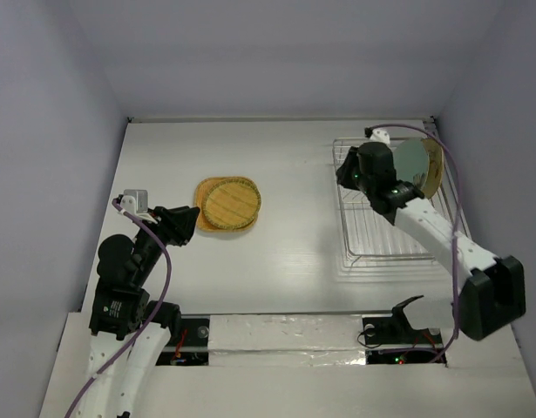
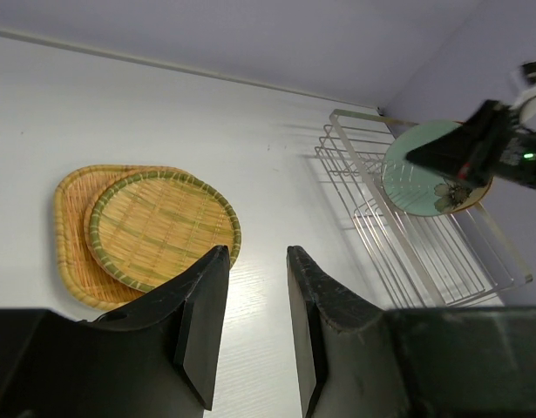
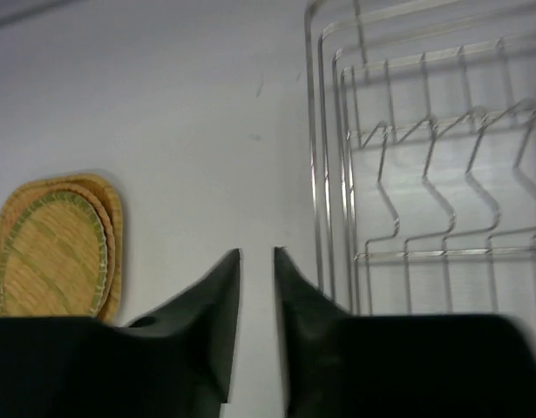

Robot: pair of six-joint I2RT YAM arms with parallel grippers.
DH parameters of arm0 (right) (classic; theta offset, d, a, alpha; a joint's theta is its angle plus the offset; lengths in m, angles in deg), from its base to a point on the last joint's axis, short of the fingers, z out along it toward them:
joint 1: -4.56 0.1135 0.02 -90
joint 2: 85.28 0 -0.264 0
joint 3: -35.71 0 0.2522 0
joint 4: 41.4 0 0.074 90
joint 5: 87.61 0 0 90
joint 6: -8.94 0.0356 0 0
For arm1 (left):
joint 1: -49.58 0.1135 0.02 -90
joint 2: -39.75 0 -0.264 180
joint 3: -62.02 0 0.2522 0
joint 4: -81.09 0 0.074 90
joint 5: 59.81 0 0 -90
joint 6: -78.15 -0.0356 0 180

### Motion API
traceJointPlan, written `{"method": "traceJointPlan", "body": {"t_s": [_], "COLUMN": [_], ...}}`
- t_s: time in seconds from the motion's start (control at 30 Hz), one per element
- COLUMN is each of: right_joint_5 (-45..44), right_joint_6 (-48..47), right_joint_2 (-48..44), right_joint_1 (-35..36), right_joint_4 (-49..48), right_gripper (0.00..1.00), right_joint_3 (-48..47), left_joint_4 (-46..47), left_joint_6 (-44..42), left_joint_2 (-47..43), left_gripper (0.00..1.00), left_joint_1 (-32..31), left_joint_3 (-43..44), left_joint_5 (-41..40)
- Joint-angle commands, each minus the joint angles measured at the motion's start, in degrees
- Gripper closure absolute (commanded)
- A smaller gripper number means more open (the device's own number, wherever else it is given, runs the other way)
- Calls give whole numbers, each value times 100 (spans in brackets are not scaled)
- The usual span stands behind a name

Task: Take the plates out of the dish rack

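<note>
Two plates, the pale green plate (image 1: 411,161) and the tan plate (image 1: 436,171), are found on edge, close together, in the dish rack (image 1: 385,254) at the far right corner of the counter (image 1: 285,165). The orange plate (image 2: 67,235) and the yellowish plate (image 2: 163,226) are stacked left of centre. The right gripper (image 3: 257,257) is held at the rack's left rim and the left gripper (image 2: 257,257) beside the stack. Both jaws are narrowly parted and empty. If the right jaws are not widened, the green rim may be struck and the tan plate toppled.

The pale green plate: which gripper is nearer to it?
Right. The right gripper hangs at the dish rack, beside the green plate; the left gripper is across the table, by the woven plates.
</note>
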Motion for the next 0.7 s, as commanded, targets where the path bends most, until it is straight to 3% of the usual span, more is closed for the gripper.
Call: {"method": "traceJointPlan", "body": {"t_s": [0.0,0.07,0.23,0.33,0.37,0.4,0.47,0.67], "right_joint_5": [-664,-953,-1446,-2158,-2063,-1836,-1545,-1484], "right_joint_6": [-152,-126,-73,6,-37,-38,-20,-90], "right_joint_2": [-836,-1143,-1443,-1557,-1540,-1392,-1172,-425], "right_joint_1": [-343,-850,-1785,-2075,-2180,-2416,-2550,-2928], "right_joint_4": [109,135,110,-4,-66,-32,30,153], "right_gripper": [89,100,100,66,42,36,33,35], "right_joint_3": [-130,10,529,696,723,662,478,196], "left_joint_4": [286,278,295,243,225,207,190,111], "left_joint_6": [27,27,27,35,35,44,35,62], "left_joint_2": [-81,-116,-212,-291,-318,-388,-450,-740], "left_gripper": [70,70,76,85,86,86,86,81], "left_joint_1": [35,35,35,-43,-44,-131,-219,-509], "left_joint_3": [-34,-25,-42,-16,-7,-7,10,37], "left_joint_5": [50,42,68,-81,-116,-169,-195,-432]}}
